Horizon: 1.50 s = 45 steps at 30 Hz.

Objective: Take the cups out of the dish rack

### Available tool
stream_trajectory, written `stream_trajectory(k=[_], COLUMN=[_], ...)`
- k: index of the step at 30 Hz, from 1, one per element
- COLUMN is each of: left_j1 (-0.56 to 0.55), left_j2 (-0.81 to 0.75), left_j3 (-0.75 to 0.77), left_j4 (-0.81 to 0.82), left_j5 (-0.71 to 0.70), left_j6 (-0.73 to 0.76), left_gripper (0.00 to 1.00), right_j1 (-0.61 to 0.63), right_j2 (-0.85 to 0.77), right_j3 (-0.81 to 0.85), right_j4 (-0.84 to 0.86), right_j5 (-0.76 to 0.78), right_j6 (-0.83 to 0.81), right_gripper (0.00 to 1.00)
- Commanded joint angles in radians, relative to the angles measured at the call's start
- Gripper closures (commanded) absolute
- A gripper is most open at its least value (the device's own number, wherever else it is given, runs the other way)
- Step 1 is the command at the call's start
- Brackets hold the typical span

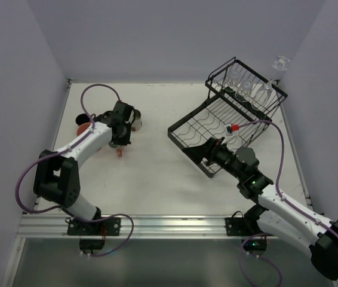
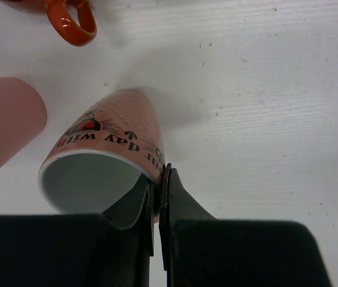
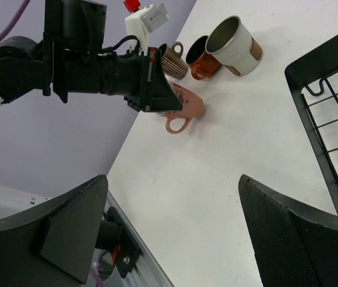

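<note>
At left on the table: your left pincer pinched the pink mug by its rim, the mug tilted near the orange mug.
Right pincer: spread, holding nothing, at the rack's near edge.
Left in rack: glasses, in the raised basket.
Handling: glasses looked light, slick and fragile; you would want a gentle grip on a rim.
</note>
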Motion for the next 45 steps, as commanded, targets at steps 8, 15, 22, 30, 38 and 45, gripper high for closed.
stream_trajectory(k=[8,15,22,30,38,45], left_j1=[0.042,0.042,0.042,0.006,-0.007,-0.008], left_j2=[0.068,0.071,0.002,-0.239,-0.582,-0.771], left_j3=[0.075,0.088,0.094,0.179,0.014,-0.268], left_j4=[-0.005,-0.008,0.005,0.109,0.397,0.580], left_j5=[0.011,-0.046,-0.070,0.063,0.334,0.569], left_j6=[0.064,0.055,0.048,0.031,-0.043,-0.104], left_gripper=[0.94,0.43,0.26,0.02,0.00,0.00], right_j1=[0.003,0.004,0.004,0.023,0.026,0.024], right_j2=[0.014,0.031,0.023,0.023,-0.049,-0.048], right_j3=[0.026,0.045,0.089,0.179,0.426,0.698], right_j4=[-0.011,-0.023,-0.077,-0.199,-0.443,-0.683], right_j5=[0.018,0.019,0.041,0.055,0.165,0.574], right_j6=[-0.029,-0.033,-0.056,-0.119,-0.251,-0.467], right_gripper=[0.07,0.07,0.06,0.06,0.08,0.09])
